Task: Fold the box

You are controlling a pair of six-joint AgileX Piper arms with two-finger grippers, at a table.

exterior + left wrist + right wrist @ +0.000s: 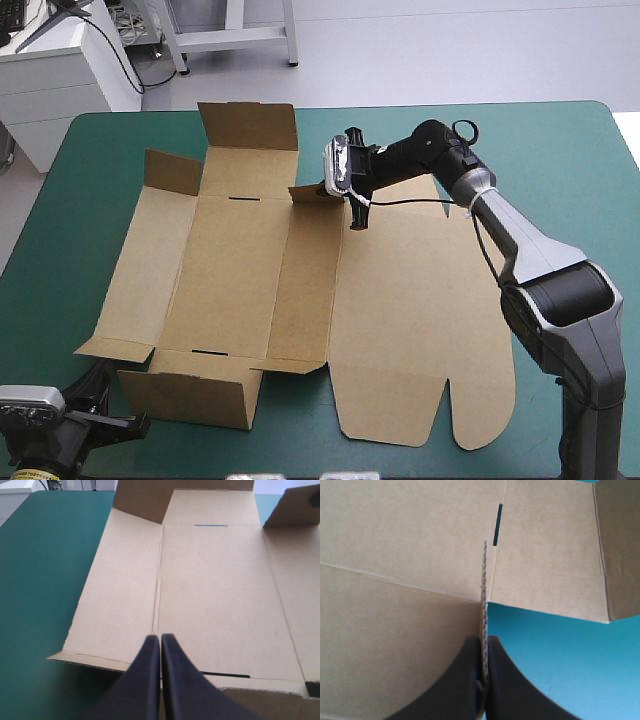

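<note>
Left hand (160, 639) is nearest, low at the near-left corner of the counter (570, 150). Its black fingers (142, 680) are pressed together in one point with nothing visible between them. It aims across the box (300, 300) along a crease. Can't tell whether it touches the board.

Surface: teal-green cover, bare around the box. Beyond the far edge are grey floor (450, 50) and a white cabinet (50, 80) off the far-left corner.

Counts:
- 1 brown box, centre to left of the counter, mostly flat
- 2 walls standing: near wall (190, 398) and far wall (248, 125)
- 1 lid (420, 300), flat toward the right side, rounded tabs at its near edge
- 2 dark slits (243, 198), one by each standing wall
- 2 hands

Right hand (484, 640) reaches in over the far side of the lid. Its fingers are nearly closed and pinch a small upright flap (312, 193) at the far edge of the box. In its wrist view the board runs edge-on between the fingers.

Hidden or cut off:
- The left hand is partly cut off at the bottom of the high view.
- In the high view the right hand's fingertips sit behind its own wrist parts, so the grip only reads from the wrist view.
- In the left wrist view the near wall is mostly covered by the fingers.
</note>
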